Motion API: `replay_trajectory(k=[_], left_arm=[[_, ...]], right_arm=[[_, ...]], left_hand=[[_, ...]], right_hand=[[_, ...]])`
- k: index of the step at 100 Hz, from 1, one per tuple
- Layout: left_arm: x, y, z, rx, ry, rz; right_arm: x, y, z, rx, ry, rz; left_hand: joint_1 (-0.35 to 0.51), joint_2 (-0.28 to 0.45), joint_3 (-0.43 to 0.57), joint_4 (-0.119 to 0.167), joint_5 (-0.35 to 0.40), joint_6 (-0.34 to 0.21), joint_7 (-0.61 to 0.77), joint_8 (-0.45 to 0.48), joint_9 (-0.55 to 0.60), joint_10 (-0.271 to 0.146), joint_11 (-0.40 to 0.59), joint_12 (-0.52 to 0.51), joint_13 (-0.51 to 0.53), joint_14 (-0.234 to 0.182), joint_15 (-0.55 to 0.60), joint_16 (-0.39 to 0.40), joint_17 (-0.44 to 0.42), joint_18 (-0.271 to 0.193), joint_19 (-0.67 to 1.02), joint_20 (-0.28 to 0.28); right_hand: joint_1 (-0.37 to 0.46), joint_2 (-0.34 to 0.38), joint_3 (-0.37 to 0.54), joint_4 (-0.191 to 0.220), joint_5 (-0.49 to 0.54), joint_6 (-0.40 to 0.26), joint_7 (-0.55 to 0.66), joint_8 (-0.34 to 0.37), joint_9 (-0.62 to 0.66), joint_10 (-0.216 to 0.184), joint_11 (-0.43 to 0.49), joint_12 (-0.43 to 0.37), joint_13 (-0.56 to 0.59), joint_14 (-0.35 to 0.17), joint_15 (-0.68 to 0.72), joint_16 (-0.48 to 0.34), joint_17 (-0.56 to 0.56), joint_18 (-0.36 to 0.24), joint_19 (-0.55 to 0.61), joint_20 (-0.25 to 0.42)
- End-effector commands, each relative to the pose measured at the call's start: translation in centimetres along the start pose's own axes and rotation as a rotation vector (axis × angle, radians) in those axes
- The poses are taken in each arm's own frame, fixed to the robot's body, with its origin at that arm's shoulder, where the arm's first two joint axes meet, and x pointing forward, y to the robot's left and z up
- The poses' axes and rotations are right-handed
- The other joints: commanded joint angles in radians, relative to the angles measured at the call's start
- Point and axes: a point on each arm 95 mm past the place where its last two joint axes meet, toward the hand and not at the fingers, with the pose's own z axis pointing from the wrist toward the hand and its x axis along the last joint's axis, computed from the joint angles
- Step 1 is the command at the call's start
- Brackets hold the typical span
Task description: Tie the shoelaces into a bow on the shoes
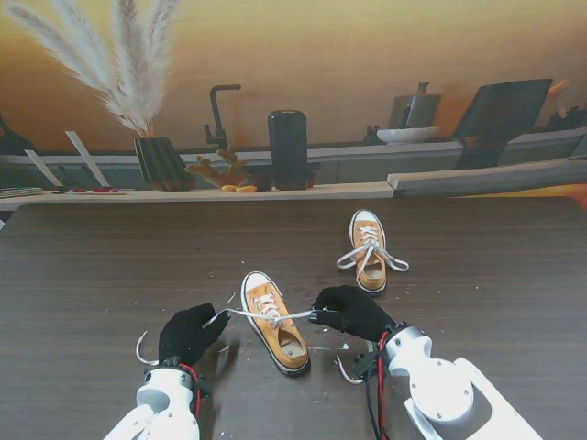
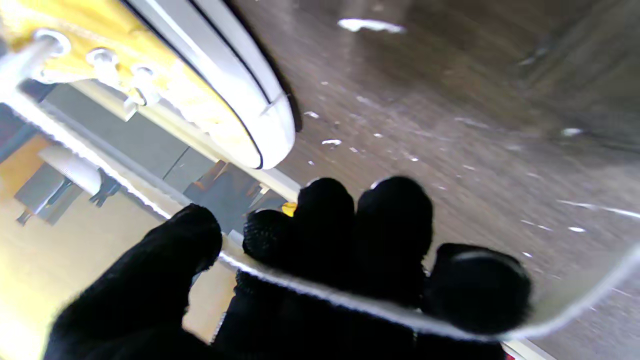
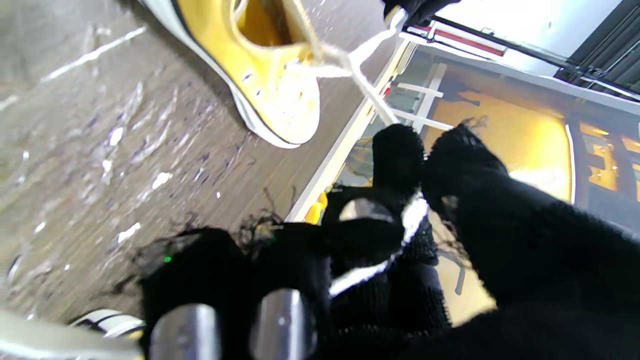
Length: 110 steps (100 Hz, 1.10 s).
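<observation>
A yellow sneaker (image 1: 275, 321) with a white toe cap lies on the dark table between my two black-gloved hands. Its white lace (image 1: 240, 313) is stretched out to both sides. My left hand (image 1: 190, 334) is shut on the left lace end, which runs between thumb and fingers (image 2: 320, 235) in the left wrist view. My right hand (image 1: 351, 310) is shut on the right lace end (image 3: 380, 105), pinched between thumb and forefinger. The same sneaker (image 3: 270, 85) shows close in the right wrist view. A second yellow sneaker (image 1: 370, 249) with a tied bow sits farther from me, to the right.
White flecks and scraps (image 1: 341, 346) litter the dark wood table (image 1: 110, 275). A loose curl of lace (image 1: 139, 348) lies beside my left wrist. Behind the table's far edge runs a shelf with a black plant pot (image 1: 163, 163), a dark speaker (image 1: 288, 148) and a bowl (image 1: 406, 134).
</observation>
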Motion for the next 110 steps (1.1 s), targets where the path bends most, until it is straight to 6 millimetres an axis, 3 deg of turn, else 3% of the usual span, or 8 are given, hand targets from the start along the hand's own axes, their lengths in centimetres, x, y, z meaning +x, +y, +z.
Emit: replay_trajectory(k=[1,5,12,25,63,92,110], left_arm=[[-0.3,0.1,-0.3,-0.03,0.001,0.033],[-0.4,0.1,-0.4,-0.048,-0.004,0.048],[-0.5,0.3,-0.5,-0.069,-0.008,0.068],[-0.7,0.4,-0.6,-0.089,-0.024,0.102],[-1.1,0.1,-1.5,-0.141,-0.067,0.143],[-1.7,-0.4,-1.9,-0.088,-0.115,0.176],[-1.4,-0.6,-1.8,-0.05,-0.1,0.163]], right_arm=[[-0.9,0.6,0.4,-0.021,-0.029,-0.005],[-1.3,0.6,0.5,-0.022,-0.039,-0.009],[-1.8,0.6,0.7,-0.029,-0.052,-0.013],[-2.5,0.4,0.8,-0.045,-0.08,-0.04],[-4.4,0.3,0.9,-0.019,-0.164,-0.06],[-5.3,0.0,1.1,-0.001,-0.194,-0.048],[-4.4,-0.1,0.8,-0.04,-0.154,-0.054]], left_hand=[[-0.031,0.048,0.014,0.035,0.036,-0.037,0.03,0.023,0.055,-0.019,0.054,0.031,0.07,-0.078,0.082,0.023,0.056,-0.084,0.144,-0.019],[-0.032,0.048,0.013,0.038,0.038,-0.039,0.033,0.025,0.064,-0.022,0.065,0.038,0.072,-0.094,0.113,0.028,0.062,-0.118,0.181,-0.013],[-0.025,0.041,0.02,0.043,0.044,-0.037,0.034,0.024,0.068,-0.018,0.065,0.039,0.072,-0.097,0.118,0.026,0.062,-0.125,0.186,-0.013],[-0.022,0.037,0.038,0.052,0.055,-0.037,0.027,0.019,0.072,-0.009,0.05,0.035,0.071,-0.087,0.109,0.013,0.06,-0.122,0.175,-0.023],[0.006,0.053,0.038,0.017,0.06,-0.039,0.011,0.012,0.073,0.006,0.013,0.025,0.068,-0.051,0.073,0.003,0.053,-0.086,0.146,-0.038],[0.015,0.064,0.033,0.001,0.06,-0.048,0.0,0.012,0.073,0.004,0.004,0.024,0.068,-0.042,0.064,0.006,0.051,-0.081,0.142,-0.039],[0.012,0.091,-0.031,-0.005,0.024,-0.075,-0.022,0.029,0.049,-0.02,0.007,0.034,0.051,-0.057,0.041,0.019,0.025,-0.093,0.122,-0.036]], right_hand=[[0.026,-0.028,0.04,-0.025,0.033,-0.02,0.04,0.019,0.081,0.009,0.082,0.036,0.012,-0.072,0.097,0.03,0.042,-0.028,0.289,0.043],[0.024,-0.03,0.046,-0.025,0.039,-0.01,0.043,0.03,0.081,0.006,0.1,0.043,0.012,-0.072,0.098,0.038,0.044,-0.028,0.289,0.056],[0.022,-0.038,0.054,-0.027,0.052,0.001,0.046,0.039,0.082,0.004,0.122,0.049,0.012,-0.068,0.1,0.048,0.045,-0.029,0.289,0.069],[0.022,-0.044,0.073,-0.029,0.068,0.036,0.047,0.036,0.083,0.003,0.157,0.054,0.011,-0.061,0.104,0.065,0.046,-0.026,0.289,0.092],[0.029,-0.055,0.094,-0.031,0.082,0.089,0.055,0.029,0.082,0.0,0.179,0.05,0.012,-0.062,0.105,0.082,0.048,-0.038,0.289,0.106],[0.029,-0.046,0.093,-0.034,0.072,0.083,0.054,0.026,0.081,-0.001,0.18,0.046,0.012,-0.059,0.102,0.086,0.048,-0.037,0.289,0.107],[0.022,-0.039,0.083,-0.035,0.057,0.031,0.037,0.011,0.08,-0.006,0.167,0.037,0.013,-0.059,0.097,0.084,0.048,-0.038,0.289,0.098]])
